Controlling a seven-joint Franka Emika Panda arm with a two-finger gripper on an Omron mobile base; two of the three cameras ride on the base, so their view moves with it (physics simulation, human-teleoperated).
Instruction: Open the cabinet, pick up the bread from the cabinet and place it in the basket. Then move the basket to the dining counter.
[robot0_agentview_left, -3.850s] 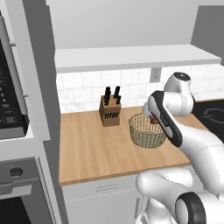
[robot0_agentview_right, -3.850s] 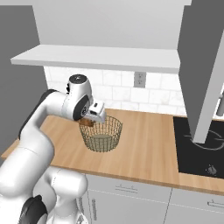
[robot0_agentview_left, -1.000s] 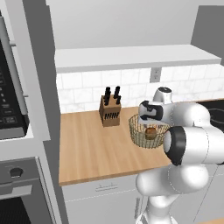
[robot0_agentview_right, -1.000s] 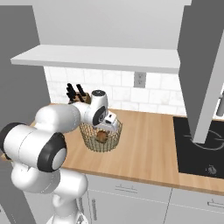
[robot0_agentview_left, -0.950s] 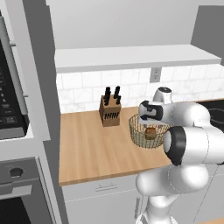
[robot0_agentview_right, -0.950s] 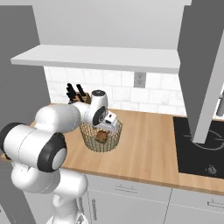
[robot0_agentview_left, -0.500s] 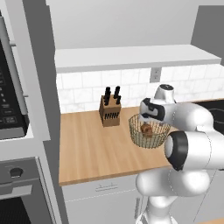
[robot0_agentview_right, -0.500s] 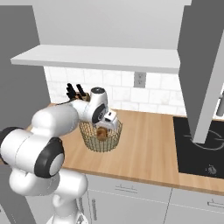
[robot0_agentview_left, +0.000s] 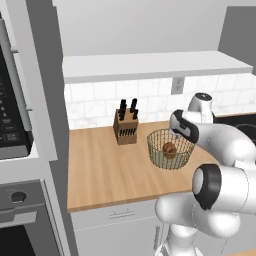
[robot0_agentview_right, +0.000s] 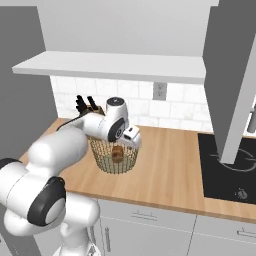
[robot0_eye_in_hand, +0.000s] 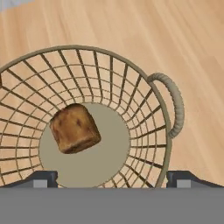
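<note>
The bread (robot0_eye_in_hand: 75, 127), a small dark-brown lump, lies loose on the floor of the wire basket (robot0_eye_in_hand: 131, 65). From the base cameras the bread (robot0_agentview_left: 169, 149) (robot0_agentview_right: 117, 151) shows through the mesh of the basket (robot0_agentview_left: 155, 138) (robot0_agentview_right: 101, 151), which stands on the wooden worktop by the wall. My gripper (robot0_eye_in_hand: 112, 179) hangs just above the basket's rim, open, its fingertips (robot0_eye_in_hand: 41, 178) wide apart with nothing between them. The hand (robot0_agentview_left: 181, 128) (robot0_agentview_right: 131, 137) is over the basket's right side. The grey cabinet (robot0_agentview_left: 140, 27) is overhead. The dining counter is out of view.
A wooden knife block (robot0_agentview_left: 125, 127) stands left of the basket near the tiled wall. A white shelf (robot0_agentview_left: 150, 65) juts out over the worktop. A black hob (robot0_agentview_right: 230, 167) lies to the right, and an oven tower (robot0_agentview_left: 20, 150) to the left.
The jaws have spread to full width and the hand has drawn up a little from the basket. The bread has settled on the basket floor.
</note>
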